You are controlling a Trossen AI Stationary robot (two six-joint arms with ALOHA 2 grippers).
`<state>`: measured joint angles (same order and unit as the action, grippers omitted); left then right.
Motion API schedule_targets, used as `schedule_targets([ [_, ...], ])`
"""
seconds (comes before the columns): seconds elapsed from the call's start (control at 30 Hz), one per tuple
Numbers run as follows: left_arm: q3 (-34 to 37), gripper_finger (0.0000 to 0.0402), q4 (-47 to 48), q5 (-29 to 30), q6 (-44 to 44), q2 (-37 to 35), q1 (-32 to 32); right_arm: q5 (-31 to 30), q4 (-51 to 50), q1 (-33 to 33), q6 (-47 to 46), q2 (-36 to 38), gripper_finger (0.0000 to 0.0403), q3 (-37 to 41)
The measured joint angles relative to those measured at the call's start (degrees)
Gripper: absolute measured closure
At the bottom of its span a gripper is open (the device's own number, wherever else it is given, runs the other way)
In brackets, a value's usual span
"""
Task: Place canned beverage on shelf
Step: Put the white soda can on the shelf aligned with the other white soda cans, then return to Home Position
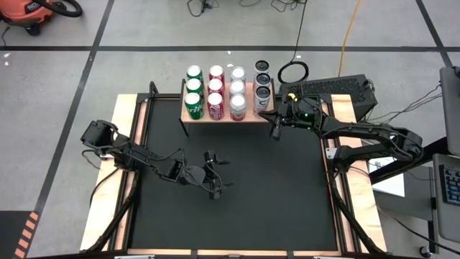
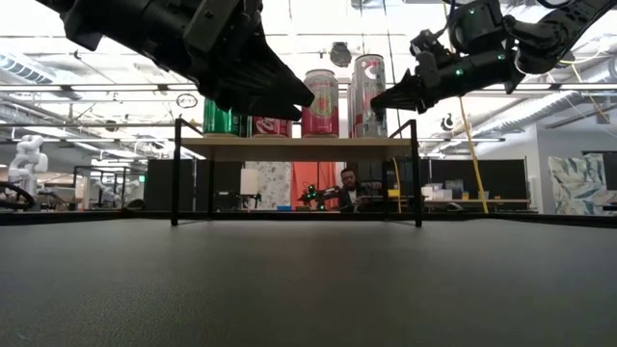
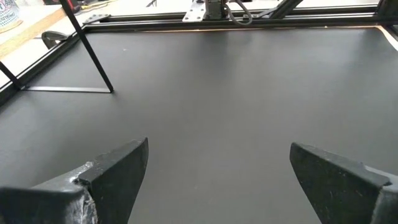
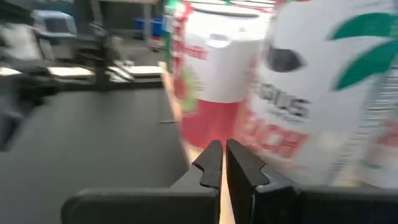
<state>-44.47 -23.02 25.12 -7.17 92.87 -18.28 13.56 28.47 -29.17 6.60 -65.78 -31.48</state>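
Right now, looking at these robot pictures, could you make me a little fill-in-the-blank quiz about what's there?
1. The cans stand in ____ columns on the shelf.
2. The left gripper hovers over the black mat with its fingers ____.
3. The right gripper sits by the shelf's right end with its fingers ____.
4. The leftmost column of cans is coloured ____.

Missing words: four; open; shut; green

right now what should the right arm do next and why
Probably back the right gripper away from the light-wood shelf on black legs: its fingers are shut on nothing beside the tall white cans, and all twelve cans stand there. The open left gripper waits mid-mat.
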Motion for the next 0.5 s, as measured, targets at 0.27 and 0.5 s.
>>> schedule_targets([
  [0.27,0.0,0.0007,5.0,0.9,4.6,-9.4,-3.1,7.5,-1.1,5.1,-4.8,3.7,0.0403,0.0],
  [0.5,0.0,0.0007,19.5,3.7,8.5,-24.5,-3.9,5.0,-4.3,11.5,-5.0,12.3,0.0403,0.0],
])
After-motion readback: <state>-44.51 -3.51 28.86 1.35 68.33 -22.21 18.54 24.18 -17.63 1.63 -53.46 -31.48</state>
